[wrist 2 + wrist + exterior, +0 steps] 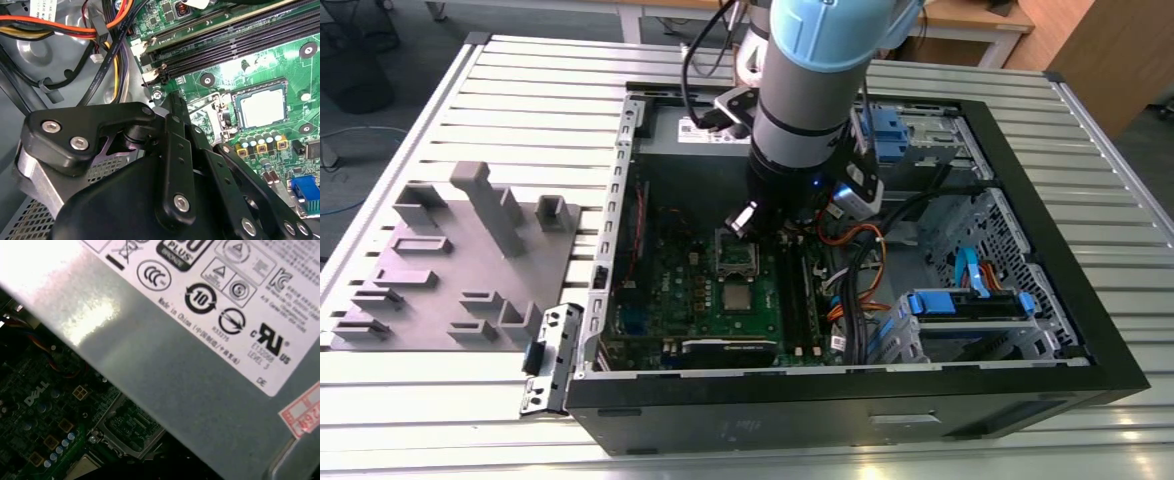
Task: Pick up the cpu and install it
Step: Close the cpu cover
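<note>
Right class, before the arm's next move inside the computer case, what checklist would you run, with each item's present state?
1. cpu lying inside the socket: ok.
2. Socket's metal cover closed over it: not ok, it looks flipped open.
3. gripper empty: ok.
4. orange cables clear of the arm: cannot tell, they run close beside it.
5. Arm over the motherboard: ok.

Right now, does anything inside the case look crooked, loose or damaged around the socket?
Nothing stands out. The cpu lies flat and square in its socket on the green motherboard, with the socket's metal frame swung open beside it. The cables are bundled clear of the board. The gripper hangs near the socket.
</note>
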